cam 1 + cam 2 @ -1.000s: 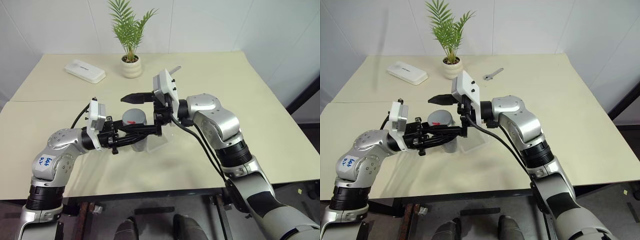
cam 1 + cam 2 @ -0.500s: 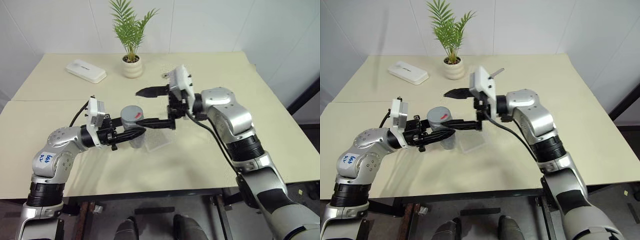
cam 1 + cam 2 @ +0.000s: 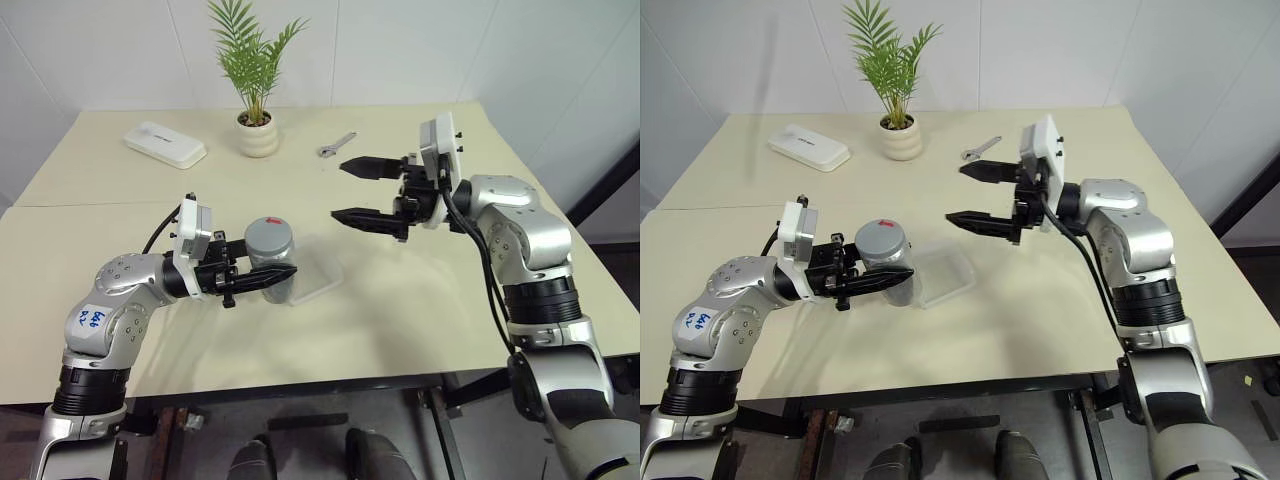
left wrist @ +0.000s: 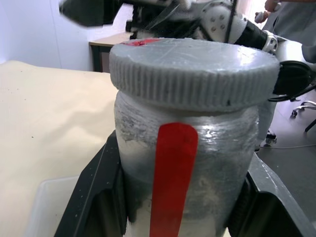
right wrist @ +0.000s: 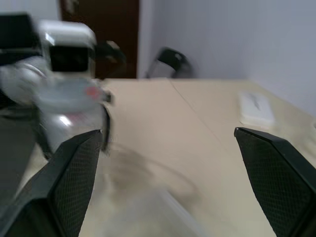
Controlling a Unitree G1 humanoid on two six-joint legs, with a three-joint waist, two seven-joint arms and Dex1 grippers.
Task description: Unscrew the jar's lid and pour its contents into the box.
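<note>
The left pincer is clamped around the jar, holding it upright just beside the box on the surface, with the lid on. The right pincer stands wide and empty, raised well apart from the jar on the box's far side.

I work in what looks like an office or lab room: a broad cream-coloured table stands against plain white wall panels. Beyond the table I can see a dark wooden door, a black office chair beside it, and a chair's wheeled base on grey floor.
</note>
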